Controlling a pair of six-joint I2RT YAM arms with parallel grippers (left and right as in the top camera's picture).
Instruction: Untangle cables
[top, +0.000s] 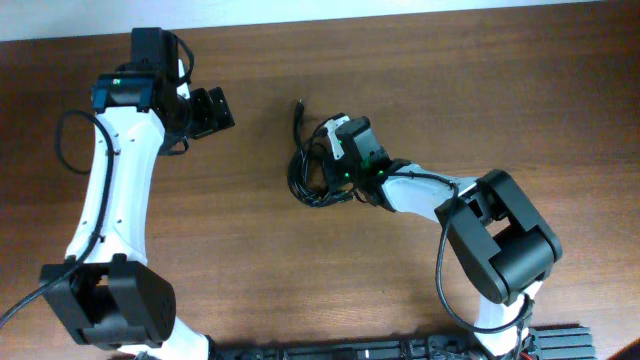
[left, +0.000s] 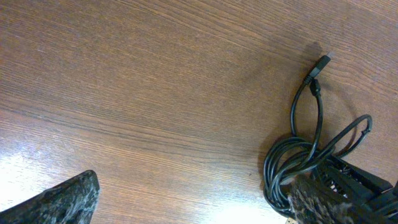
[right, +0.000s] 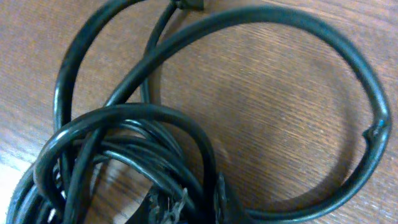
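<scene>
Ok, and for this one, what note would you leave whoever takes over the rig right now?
Left claw: open, empty, clear of the cables.
Right claw: closed in the bundle, apparently pinching a strand.
Cables: one tangled bundle on the table, a plug end poking out.
Done: nothing separated.
Left: pull loops apart, lay each cable out.

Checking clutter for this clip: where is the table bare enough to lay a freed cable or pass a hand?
Bare table: the far right corner beyond the right arm; the strip between left gripper and cables; the near middle between left arm and right arm. Crowded only where the right gripper sits in the cables.
</scene>
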